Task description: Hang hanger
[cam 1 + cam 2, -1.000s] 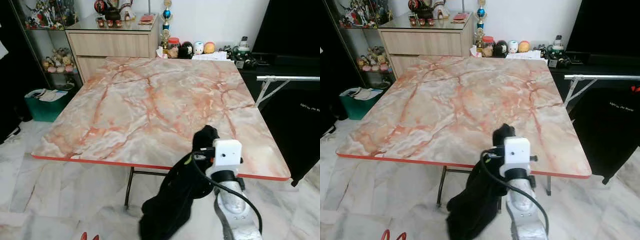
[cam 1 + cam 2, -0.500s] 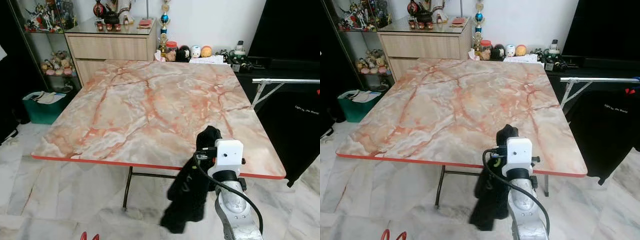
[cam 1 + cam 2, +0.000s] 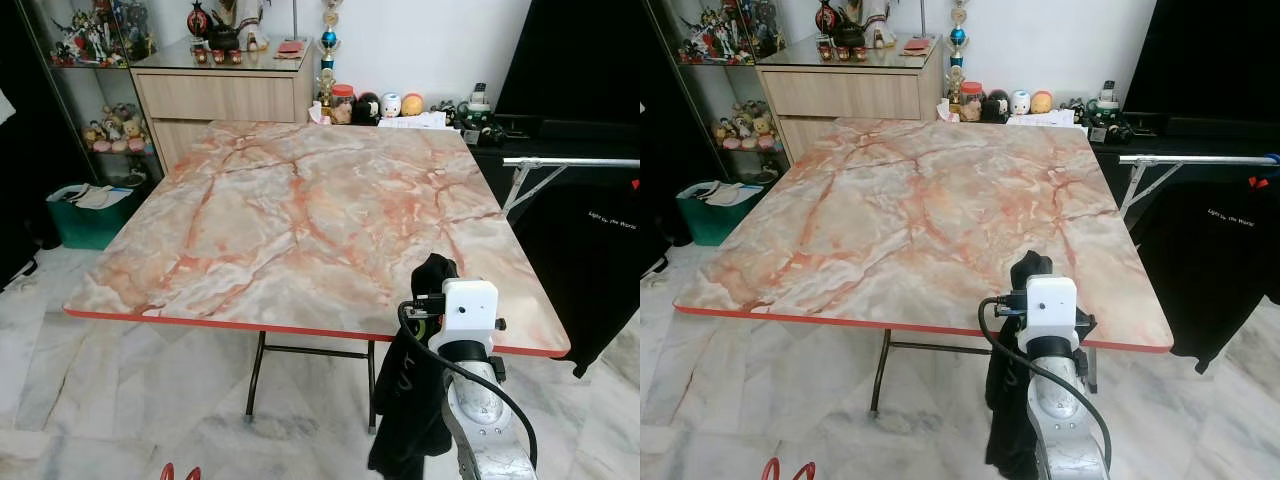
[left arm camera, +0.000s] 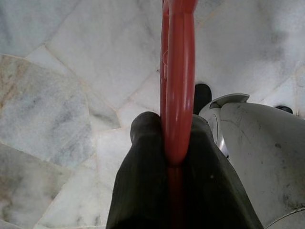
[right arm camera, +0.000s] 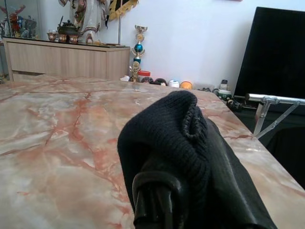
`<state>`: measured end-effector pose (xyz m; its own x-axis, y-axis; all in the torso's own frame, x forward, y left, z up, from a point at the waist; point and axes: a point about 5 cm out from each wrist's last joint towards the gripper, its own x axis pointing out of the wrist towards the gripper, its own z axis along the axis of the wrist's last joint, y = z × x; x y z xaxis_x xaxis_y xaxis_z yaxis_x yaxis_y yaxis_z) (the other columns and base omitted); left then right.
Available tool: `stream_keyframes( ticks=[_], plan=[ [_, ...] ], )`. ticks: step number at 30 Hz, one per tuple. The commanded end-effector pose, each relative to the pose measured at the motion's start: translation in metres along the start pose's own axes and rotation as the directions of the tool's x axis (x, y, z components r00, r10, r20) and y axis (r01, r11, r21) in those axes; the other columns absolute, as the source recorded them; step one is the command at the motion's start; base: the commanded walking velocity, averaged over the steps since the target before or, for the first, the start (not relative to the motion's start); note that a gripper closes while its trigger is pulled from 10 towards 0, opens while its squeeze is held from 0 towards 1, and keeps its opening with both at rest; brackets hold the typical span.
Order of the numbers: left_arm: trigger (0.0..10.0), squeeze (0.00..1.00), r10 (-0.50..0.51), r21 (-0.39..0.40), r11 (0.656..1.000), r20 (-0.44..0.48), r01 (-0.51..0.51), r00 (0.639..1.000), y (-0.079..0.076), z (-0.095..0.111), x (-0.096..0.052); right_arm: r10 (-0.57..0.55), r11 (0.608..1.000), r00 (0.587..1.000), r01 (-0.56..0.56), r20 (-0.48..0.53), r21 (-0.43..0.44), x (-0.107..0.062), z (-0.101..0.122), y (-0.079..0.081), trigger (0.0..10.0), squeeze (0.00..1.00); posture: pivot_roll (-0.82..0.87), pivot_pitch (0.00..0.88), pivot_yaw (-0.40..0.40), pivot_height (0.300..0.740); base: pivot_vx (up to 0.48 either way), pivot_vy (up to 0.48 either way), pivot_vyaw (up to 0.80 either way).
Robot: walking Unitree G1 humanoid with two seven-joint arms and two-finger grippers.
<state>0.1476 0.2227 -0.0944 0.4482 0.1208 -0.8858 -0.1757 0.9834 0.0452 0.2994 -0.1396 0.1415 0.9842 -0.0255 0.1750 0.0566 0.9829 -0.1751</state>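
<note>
We find the red hanger (image 4: 177,81) in the left wrist view, its curved plastic bar pinched between the two black fingers (image 4: 143,162) of our left tool (image 4: 174,143), held low over the marble floor (image 4: 71,86); most of the hanger is cut off at the frame edge. Beside it there shows part of our own pale body shell (image 4: 257,148).

Our right tool (image 5: 162,191) is raised at the near edge of the bench (image 3: 300,210), close to its near right corner, and a black knitted garment (image 3: 415,390) is bunched over it and hangs down below the bench edge toward the floor. The cloth hides the fingers, so we cannot tell how far they are open.

The bench is a square top with a pink-veined marble pattern and a red rim. Beyond its far edge stand a wooden cabinet (image 3: 225,95) and a row of small figurines (image 3: 385,102); off its right edge a metal rail (image 3: 575,160) carries a dark shirt (image 3: 600,250). A green bin (image 3: 90,210) sits at the left.
</note>
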Motion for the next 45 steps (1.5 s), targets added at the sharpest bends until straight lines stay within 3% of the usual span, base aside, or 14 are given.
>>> stream_keyframes(
  ticks=[1,13,32,34,36,37,38,40,41,42,45],
  plan=[
    [10.0,0.0,0.005,0.0,1.0,-0.007,-0.005,1.0,0.001,-0.002,0.0,-0.007,1.0,0.998,0.007,0.066,0.0,0.007,0.014,-0.001,10.0,0.0,0.03,0.0,0.034,0.74,0.0,0.0,0.0],
    [10.0,0.0,0.01,-0.021,1.0,-0.009,-0.01,1.0,0.0,-0.003,0.0,-0.004,1.0,0.992,0.006,0.127,-0.009,0.016,0.027,-0.001,10.0,0.0,0.03,0.0,0.028,0.74,0.0,0.0,0.0],
    [10.0,0.0,-0.005,-0.006,1.0,-0.01,0.005,1.0,-0.001,-0.004,0.0,-0.015,1.0,0.987,0.015,0.161,0.003,0.024,0.035,-0.003,10.0,0.0,0.02,0.0,0.032,0.74,0.255,0.0,0.0],
    [10.0,0.0,-0.006,-0.007,1.0,-0.009,0.006,1.0,-0.001,-0.003,0.0,-0.029,0.999,0.985,0.025,0.168,0.026,0.031,0.041,-0.006,10.0,0.0,0.01,0.0,0.034,0.74,0.266,0.0,0.0],
    [10.0,0.0,-0.007,-0.008,1.0,-0.008,0.007,1.0,-0.002,-0.003,0.0,-0.013,1.0,0.98,0.016,0.198,-0.013,0.04,0.047,-0.007,10.0,0.0,0.01,0.0,0.036,0.74,0.27,0.0,0.0],
    [10.0,0.0,-0.008,-0.009,1.0,-0.007,0.007,1.0,-0.002,-0.002,0.0,-0.002,0.999,0.975,0.013,0.222,-0.049,0.051,0.055,-0.009,10.0,0.0,0.01,0.0,0.037,0.74,0.27,0.0,0.0],
    [10.0,0.0,-0.008,-0.009,1.0,-0.007,0.007,1.0,-0.002,-0.002,0.0,-0.002,0.999,0.975,0.013,0.222,-0.049,0.051,0.055,-0.009,10.0,0.0,0.01,0.0,0.037,0.74,0.27,0.0,0.0],
    [10.0,0.0,-0.008,-0.02,1.0,-0.002,0.008,1.0,-0.003,-0.001,0.0,-0.009,0.999,0.959,0.023,0.283,-0.048,0.074,0.077,-0.017,10.0,0.0,0.03,0.0,0.034,0.74,0.268,0.0,0.0],
    [10.0,0.0,-0.008,-0.02,1.0,-0.002,0.008,1.0,-0.003,-0.001,0.0,-0.009,0.999,0.959,0.023,0.283,-0.048,0.074,0.077,-0.017,10.0,0.0,0.03,0.0,0.034,0.74,0.27,0.0,0.0],
    [10.0,0.0,-0.009,-0.025,1.0,0.001,0.009,1.0,-0.004,0.001,0.0,-0.039,0.999,0.943,0.043,0.33,-0.005,0.095,0.1,-0.027,10.0,0.0,0.02,0.0,0.036,0.74,0.27,0.0,0.0],
    [10.0,0.0,-0.008,-0.027,1.0,0.003,0.008,1.0,-0.004,0.002,0.001,-0.056,0.998,0.92,0.048,0.389,0.031,0.116,0.135,-0.034,10.0,0.0,0.03,0.0,0.035,0.74,0.273,0.0,0.0]
  ],
)
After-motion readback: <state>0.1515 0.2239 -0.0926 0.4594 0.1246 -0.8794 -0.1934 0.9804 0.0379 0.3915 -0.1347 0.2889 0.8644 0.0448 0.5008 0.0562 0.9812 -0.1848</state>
